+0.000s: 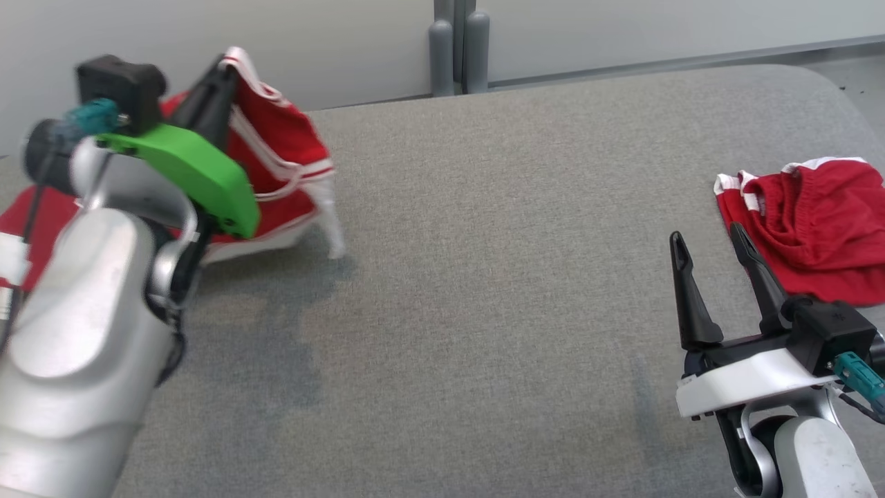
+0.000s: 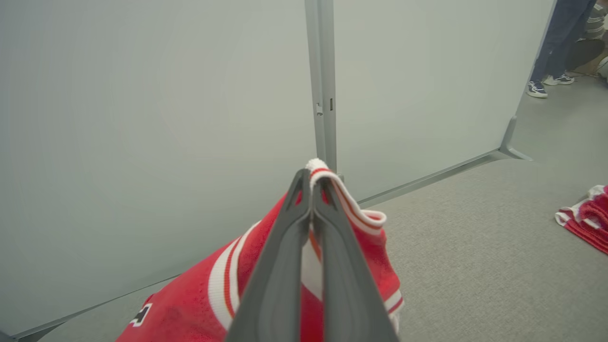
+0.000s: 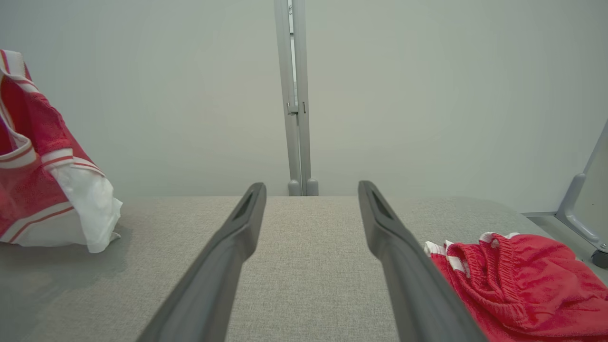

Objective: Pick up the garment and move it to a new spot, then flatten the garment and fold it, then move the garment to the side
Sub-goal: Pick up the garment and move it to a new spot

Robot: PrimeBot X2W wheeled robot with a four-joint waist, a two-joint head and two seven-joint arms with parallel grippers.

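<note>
**Holding the red garment [image 1: 276, 149] up at the far left**

Got my left jaws pinched together on its white-trimmed edge, up off the grey tabletop [image 1: 484, 277] at the far left. The lower part hangs down and one white corner reaches the surface. My right jaws sit spread wide at the near right, gripping nothing. Just right of them lies another crumpled red cloth [image 1: 816, 228] with white trim.

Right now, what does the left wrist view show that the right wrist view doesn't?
Left wrist, not right: the left gripper shut on the white-trimmed edge of the red jersey, and a person's legs at far right. Right wrist, not left: the right gripper, open above the grey table. Both: the lifted jersey, the crumpled red shorts, the table, the partition post.
</note>
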